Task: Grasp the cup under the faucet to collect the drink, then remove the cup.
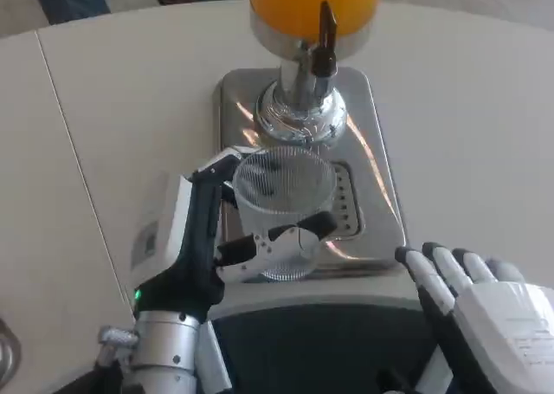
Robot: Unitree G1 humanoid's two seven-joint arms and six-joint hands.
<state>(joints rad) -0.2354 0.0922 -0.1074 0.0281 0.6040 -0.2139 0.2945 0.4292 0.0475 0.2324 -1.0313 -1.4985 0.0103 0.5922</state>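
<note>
The left hand (227, 238) reaches up from the lower left, its white back turned outward and its black-and-white fingers wrapped around a clear ribbed cup (284, 210) (one finger crosses the front of the cup low down, others curl round its far left side). The cup stands upright over the slotted drip tray (348, 205) of a steel juice dispenser base (363, 108), just in front of the chrome column and below the black-handled faucet (324, 41); orange juice fills the tank (299, 0) above. The right hand (485, 312) hangs at the lower right, fingers spread and holding nothing, well apart from the cup, above the white table (130, 91).
</note>
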